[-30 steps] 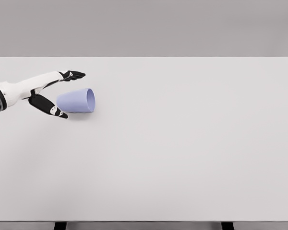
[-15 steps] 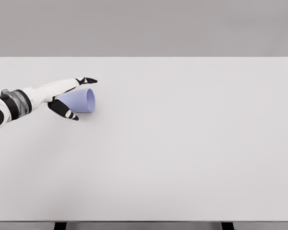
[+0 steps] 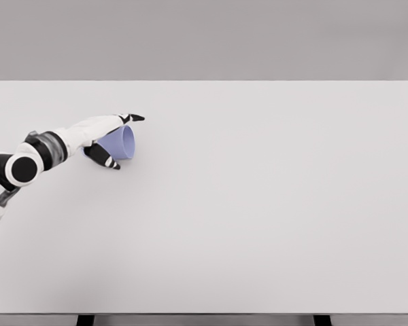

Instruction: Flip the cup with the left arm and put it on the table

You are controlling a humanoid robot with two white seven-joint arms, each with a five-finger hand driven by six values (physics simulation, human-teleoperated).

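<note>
A pale blue cup (image 3: 120, 143) lies on its side on the white table (image 3: 258, 204), at the left, its open mouth facing right. My left hand (image 3: 120, 140) reaches in from the left and brackets the cup. The fingers (image 3: 132, 118) lie along its far upper side and the thumb (image 3: 106, 160) sits at its near side. The hand covers the cup's base end. The fingers are spread around the cup and I cannot tell whether they press on it. The cup rests on the table. The right arm is out of view.
The table's far edge (image 3: 204, 81) runs across the top, with a grey wall behind. Its front edge (image 3: 204, 313) is at the bottom, with two dark legs below it.
My left arm has slid to the right, bringing the hand from beside the cup's base to around its body. The cup has stayed in place.
</note>
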